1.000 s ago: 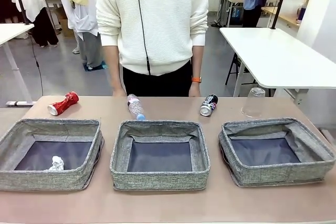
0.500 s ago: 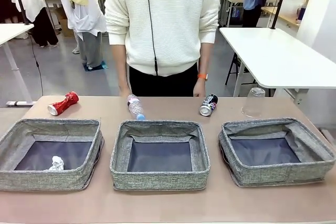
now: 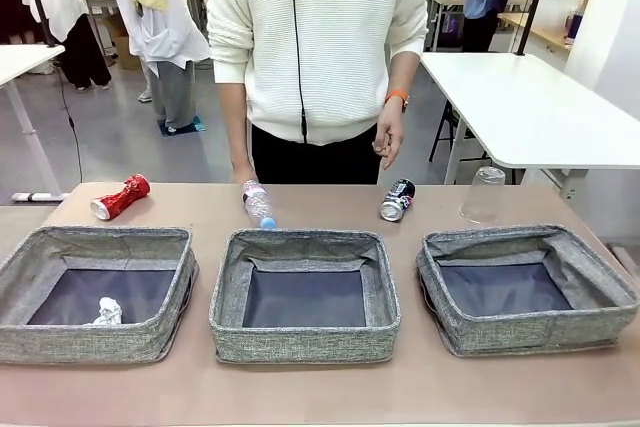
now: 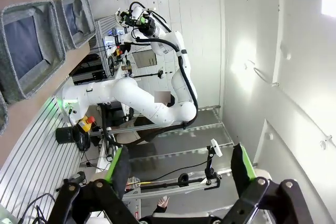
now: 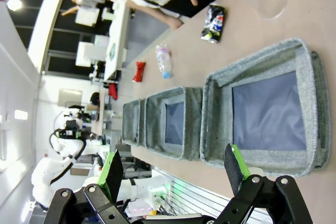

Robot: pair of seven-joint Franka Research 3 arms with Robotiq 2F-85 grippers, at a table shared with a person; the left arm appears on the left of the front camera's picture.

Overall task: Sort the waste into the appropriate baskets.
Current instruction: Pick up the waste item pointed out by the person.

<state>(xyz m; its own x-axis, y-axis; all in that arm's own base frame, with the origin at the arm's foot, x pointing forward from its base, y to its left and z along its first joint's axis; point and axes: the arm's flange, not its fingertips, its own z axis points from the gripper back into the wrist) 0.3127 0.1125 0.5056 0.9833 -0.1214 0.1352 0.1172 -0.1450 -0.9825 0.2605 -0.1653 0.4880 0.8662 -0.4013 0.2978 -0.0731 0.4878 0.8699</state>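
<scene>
Along the table's far edge lie a crushed red can (image 3: 120, 196), a clear bottle (image 3: 258, 204) with a blue cap, a dark printed can (image 3: 397, 200) and an upturned clear cup (image 3: 485, 195). Three grey baskets stand in a row nearer me: left (image 3: 90, 342), middle (image 3: 300, 342), right (image 3: 530, 332). A crumpled paper ball (image 3: 107, 311) lies in the left basket. My right gripper (image 5: 173, 167) hangs open off to the right of the baskets, with the dark can (image 5: 212, 23) and bottle (image 5: 164, 60) beyond. My left gripper (image 4: 179, 166) is open, facing a wall, with nothing between its fingers.
A person in a white sweater stands at the far edge, one hand (image 3: 387, 142) raised above the dark can, the other (image 3: 243, 175) low by the bottle. A white side table (image 3: 530, 107) stands at the back right. The other arm (image 4: 136, 103) shows in the left wrist view.
The person has shifted to the right and lifted the hand with the orange wristband from the table edge. Nothing on the table has moved.
</scene>
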